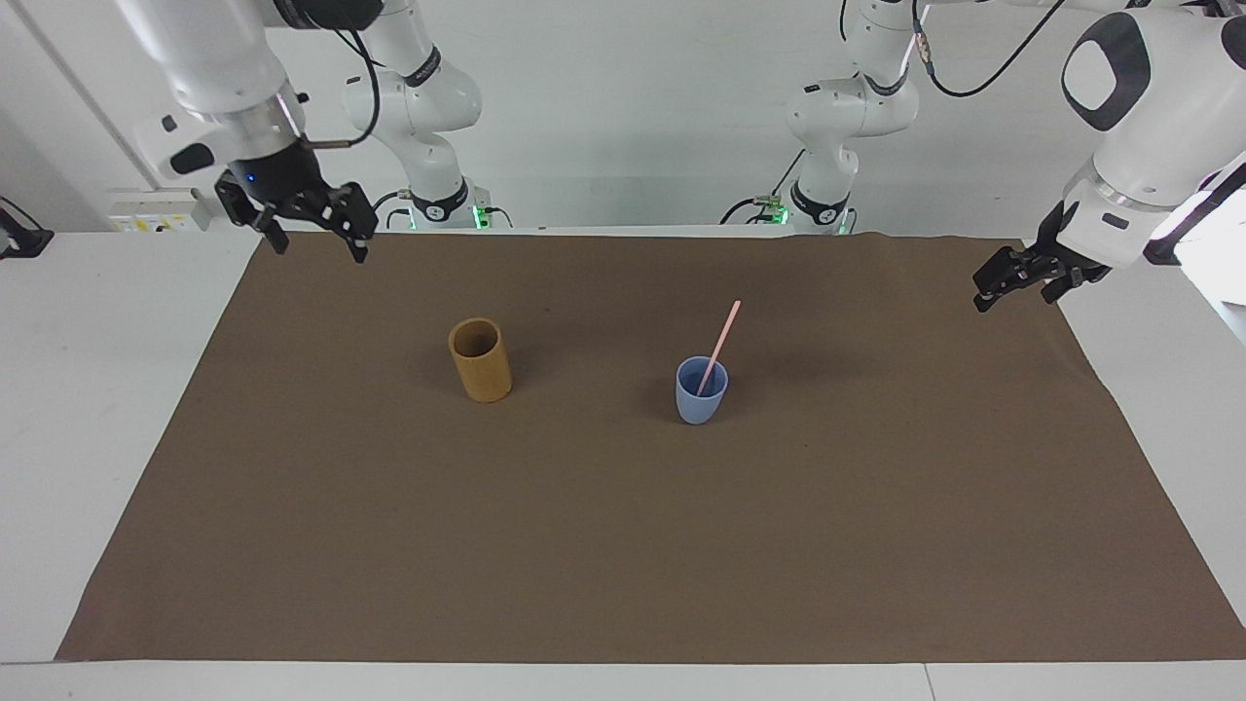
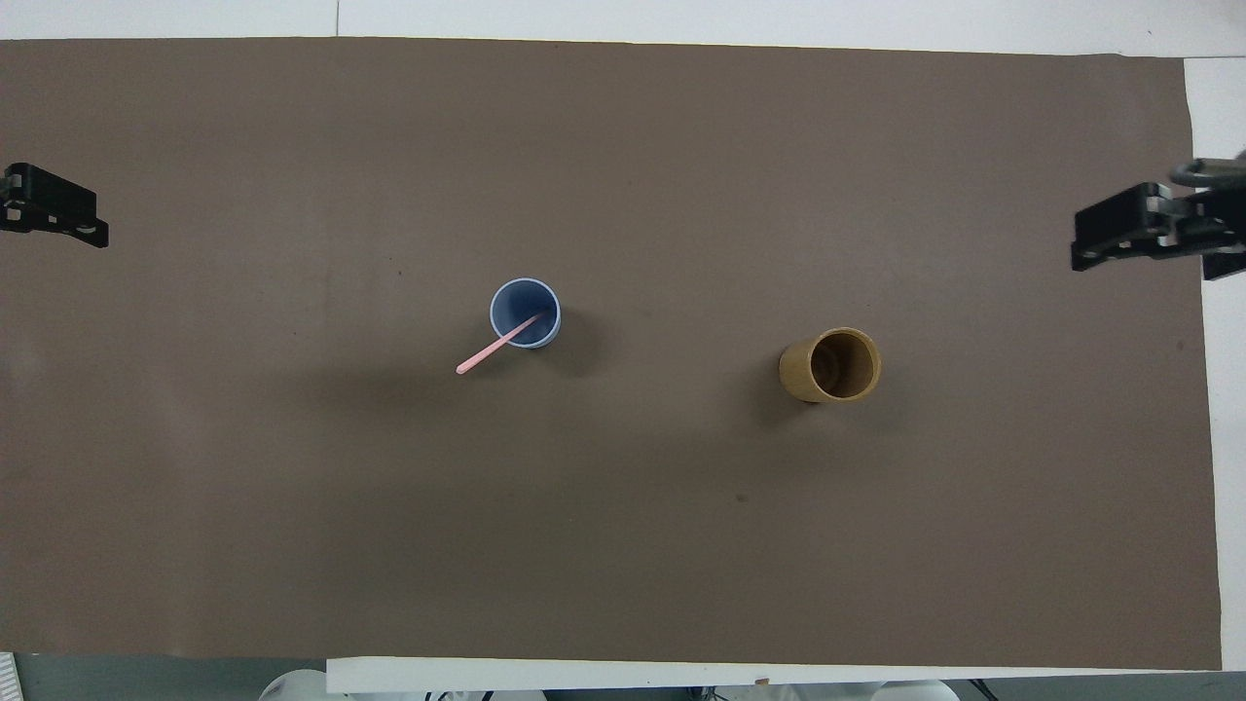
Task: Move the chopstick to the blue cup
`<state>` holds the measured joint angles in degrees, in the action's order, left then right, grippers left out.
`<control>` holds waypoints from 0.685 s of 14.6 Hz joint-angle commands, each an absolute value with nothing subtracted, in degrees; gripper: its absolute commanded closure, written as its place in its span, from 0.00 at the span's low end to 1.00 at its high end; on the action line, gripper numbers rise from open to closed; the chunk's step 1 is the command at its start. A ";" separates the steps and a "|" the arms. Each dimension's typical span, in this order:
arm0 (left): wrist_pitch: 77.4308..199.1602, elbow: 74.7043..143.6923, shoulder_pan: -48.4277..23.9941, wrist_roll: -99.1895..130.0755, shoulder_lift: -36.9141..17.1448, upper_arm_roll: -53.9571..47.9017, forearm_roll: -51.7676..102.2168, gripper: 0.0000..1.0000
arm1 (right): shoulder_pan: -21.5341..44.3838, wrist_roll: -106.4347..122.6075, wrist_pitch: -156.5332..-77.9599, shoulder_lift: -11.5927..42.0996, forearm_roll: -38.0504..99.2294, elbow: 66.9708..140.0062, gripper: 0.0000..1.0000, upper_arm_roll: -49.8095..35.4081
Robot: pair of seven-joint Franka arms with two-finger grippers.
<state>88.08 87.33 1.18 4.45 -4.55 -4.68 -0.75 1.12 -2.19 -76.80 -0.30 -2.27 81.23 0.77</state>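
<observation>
The chopstick (image 1: 719, 345) is seen standing in the blue cup (image 1: 701, 397), its lower end inside the cup and its shaft leaned against the rim, tilted toward the left arm's end of the table and toward the robots. The blue cup is set upright near the middle of the brown mat (image 1: 623, 545) that covers the tabletop, slightly nearer to the mat's edge away from the robots than to the edge at their end. A tan cup (image 1: 480, 359) is placed upright beside it, well apart, toward the right arm's end of the table, and is seen to hold nothing. The right gripper (image 1: 313, 226) is held in the air over the mat's edge at the right arm's end of the table, about midway along that edge, with its fingers spread apart and nothing between them. The left gripper (image 1: 1017, 282) is held over the mat's edge at the left arm's end of the table, about midway along that edge, where that arm waits; its fingers are likewise parted and nothing is gripped. Neither gripper is in contact with the cups or the chopstick.
</observation>
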 commanded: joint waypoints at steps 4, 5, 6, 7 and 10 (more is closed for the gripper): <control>87.63 88.33 1.58 4.22 -3.34 -4.83 -1.32 0.00 | -1.75 2.37 -76.29 -1.59 -2.29 85.17 0.00 1.32; 87.63 88.33 1.58 4.22 -3.34 -4.83 -1.32 0.00 | -1.84 2.29 -76.29 -1.41 -2.20 84.99 0.00 1.32; 87.63 88.33 1.58 4.22 -3.34 -4.83 -1.32 0.00 | -1.76 2.20 -76.72 -1.41 -2.11 84.90 0.00 1.23; 87.63 88.33 1.58 4.22 -3.34 -4.83 -1.32 0.00 | -1.67 2.02 -76.99 -1.41 -2.20 84.90 0.00 1.23; 87.63 88.33 1.58 4.22 -3.34 -4.83 -1.32 0.00 | -1.58 2.02 -77.17 -1.41 -2.28 84.90 0.00 1.14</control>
